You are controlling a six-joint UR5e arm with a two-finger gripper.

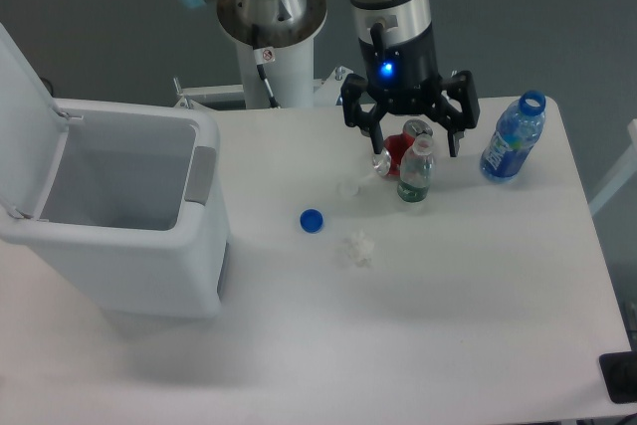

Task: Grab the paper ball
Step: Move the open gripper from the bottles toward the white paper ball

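The paper ball (356, 248) is a small crumpled white wad lying on the white table, just right of the blue bottle cap (312, 220). My gripper (416, 144) hangs open above the back of the table, its two black fingers spread on either side of a red can (403, 149) and a small green bottle (415, 172). The gripper is well behind and to the right of the paper ball and holds nothing.
A white bin (119, 211) with its lid open stands at the left. A faint translucent round cap (346, 187) lies behind the paper ball. A blue water bottle (513, 138) stands at the back right. The robot base (271, 22) rises at the back.
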